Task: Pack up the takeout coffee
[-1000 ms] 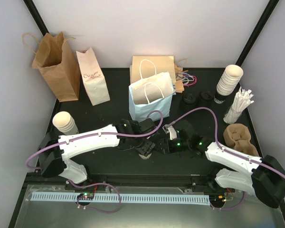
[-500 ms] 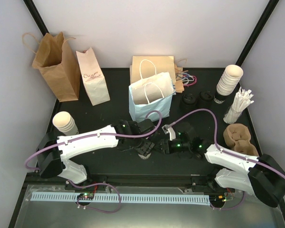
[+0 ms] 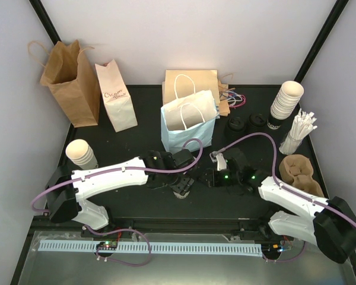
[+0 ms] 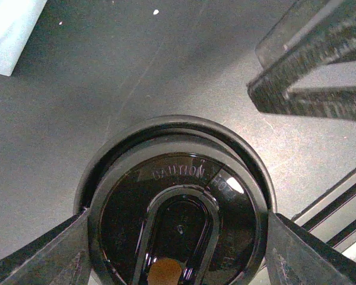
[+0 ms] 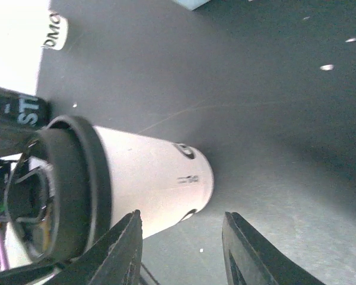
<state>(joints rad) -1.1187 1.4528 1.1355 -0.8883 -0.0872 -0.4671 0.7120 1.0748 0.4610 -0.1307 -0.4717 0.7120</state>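
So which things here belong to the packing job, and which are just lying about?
Job: takeout coffee, left gripper on its lid, right gripper nearby, probably blue bag.
Lying about: brown bags, white bag, cup stacks, loose lids, straws, cup carrier.

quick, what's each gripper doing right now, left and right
left gripper: closed on the takeout coffee.
right gripper: open, holding nothing.

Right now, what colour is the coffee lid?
Black; the lid shows best in the left wrist view.
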